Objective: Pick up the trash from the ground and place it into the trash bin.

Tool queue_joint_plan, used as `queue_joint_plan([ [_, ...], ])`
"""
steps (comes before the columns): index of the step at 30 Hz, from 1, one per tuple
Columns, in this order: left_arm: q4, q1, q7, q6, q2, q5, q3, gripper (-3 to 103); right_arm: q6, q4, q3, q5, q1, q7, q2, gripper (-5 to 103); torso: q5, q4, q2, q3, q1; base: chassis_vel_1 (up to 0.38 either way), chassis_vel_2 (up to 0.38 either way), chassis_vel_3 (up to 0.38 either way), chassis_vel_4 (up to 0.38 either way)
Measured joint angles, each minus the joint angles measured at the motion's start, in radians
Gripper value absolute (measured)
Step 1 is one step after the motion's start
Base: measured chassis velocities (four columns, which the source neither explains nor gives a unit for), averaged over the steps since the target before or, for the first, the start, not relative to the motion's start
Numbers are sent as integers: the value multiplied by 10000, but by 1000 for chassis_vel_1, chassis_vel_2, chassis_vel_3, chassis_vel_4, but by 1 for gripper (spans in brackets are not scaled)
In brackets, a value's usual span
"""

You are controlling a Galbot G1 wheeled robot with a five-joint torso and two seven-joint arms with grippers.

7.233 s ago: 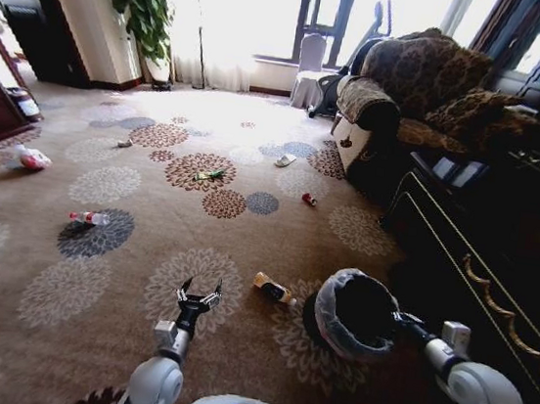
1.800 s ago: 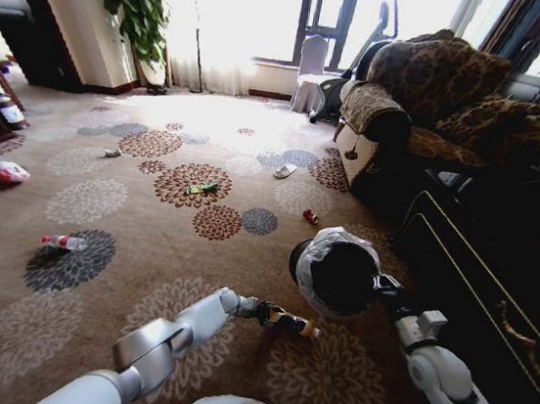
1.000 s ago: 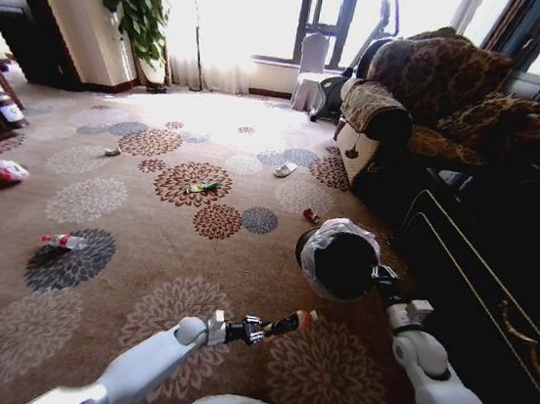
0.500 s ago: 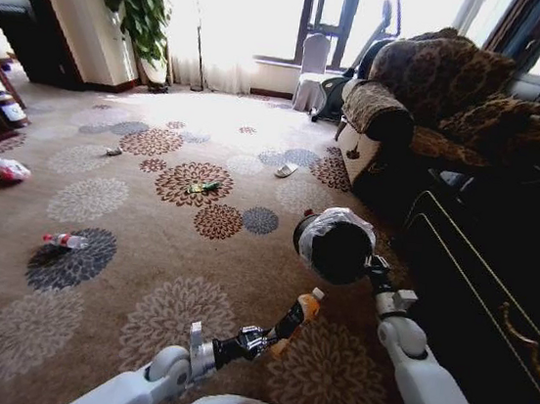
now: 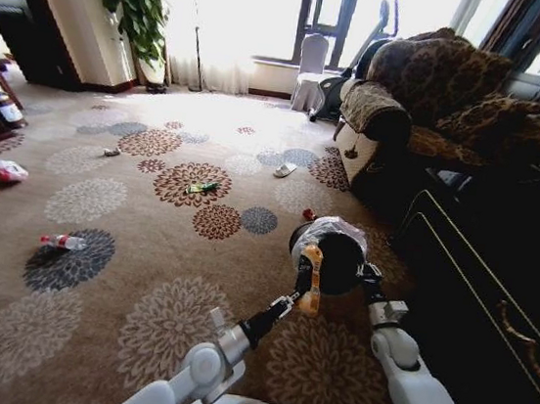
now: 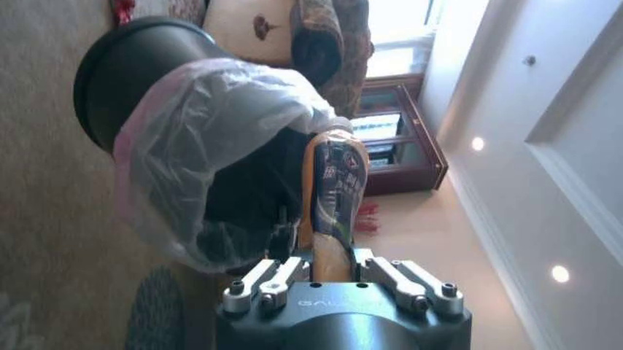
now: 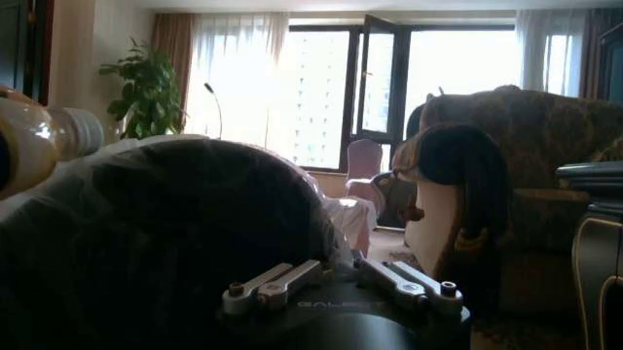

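Raised since half a second ago, the amber bottle (image 5: 311,277) is now held roughly level right at the trash bin's (image 5: 336,238) mouth, its cap end hiding part of the opening. Left gripper (image 5: 291,299) is clamped on the bottle's lower end. Right gripper (image 5: 364,270) holds the bin tilted off the carpet (image 5: 143,275), its fingers shut on the rim.

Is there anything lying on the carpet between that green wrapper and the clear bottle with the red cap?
No litter: in the head view, only bare patterned carpet lies between the green wrapper and the clear bottle.
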Motion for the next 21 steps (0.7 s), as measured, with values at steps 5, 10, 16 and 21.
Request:
queue_joint_plan([
  [5,368,-644,-503,279,-512,-380,517,22,190,30,-8,-157,-134,0,35,0,1,0,0,0,0,0,0,0,0],
  [10,837,-1072,-1049,468,-1062,-598,621,22,389,27,-17,-180,-161,0,35,0,-1,0,0,0,1,0,0,0,0],
  [16,1699,-1474,-1617,642,-1829,-800,198,22,509,70,-28,-114,-285,0,-167,0,0,0,0,1,1,0,0,0,0],
  [21,2434,-1934,-1630,977,-2677,-875,-54,31,627,47,21,45,-327,1,-325,0,-1,0,0,0,2,0,0,0,0],
])
